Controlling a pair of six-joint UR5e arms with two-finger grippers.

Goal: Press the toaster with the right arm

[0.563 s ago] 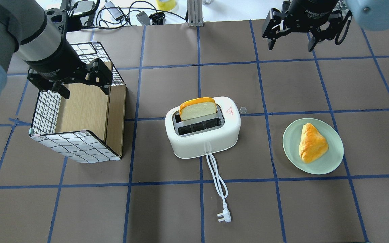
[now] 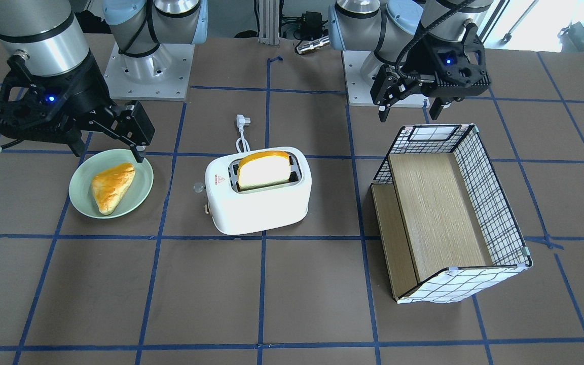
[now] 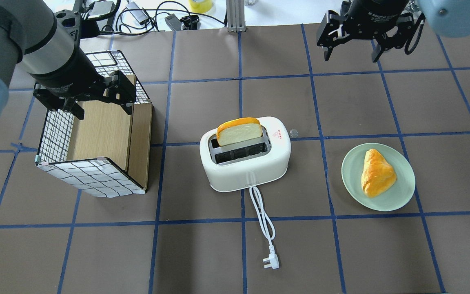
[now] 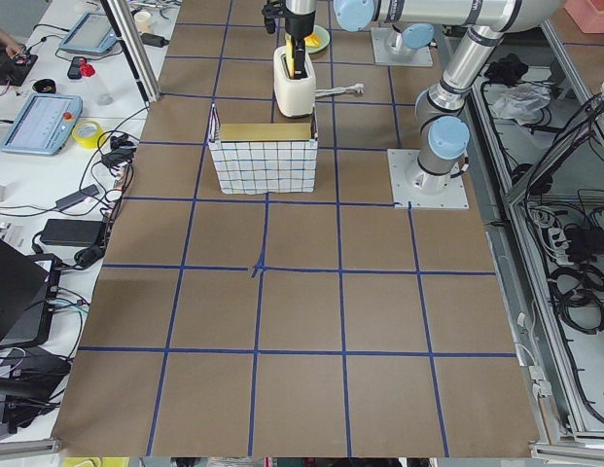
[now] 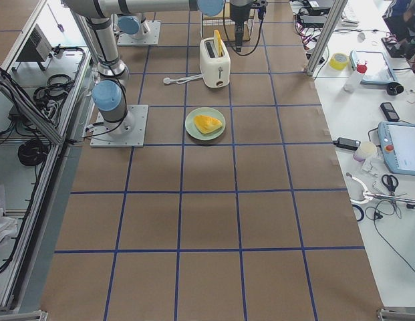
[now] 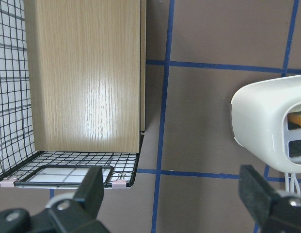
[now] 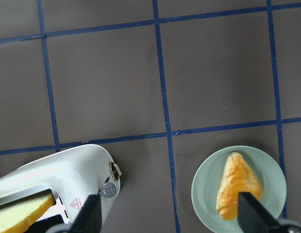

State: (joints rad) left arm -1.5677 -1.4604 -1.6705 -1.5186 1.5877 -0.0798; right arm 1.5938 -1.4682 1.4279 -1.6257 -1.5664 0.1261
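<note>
Brown worktop [image 3: 202, 253] with blue tape lines carries your toaster [image 3: 245, 163] at its middle, a bread slice [image 3: 239, 131] standing in the slot and the lever end facing the green plate [image 3: 398, 196]. Your right tool [image 3: 351, 51] hangs spread wide, grasping nothing, well apart from the toaster. Your left tool [image 3: 103, 111] gapes over the wire-grid box [image 3: 92, 175].
</note>
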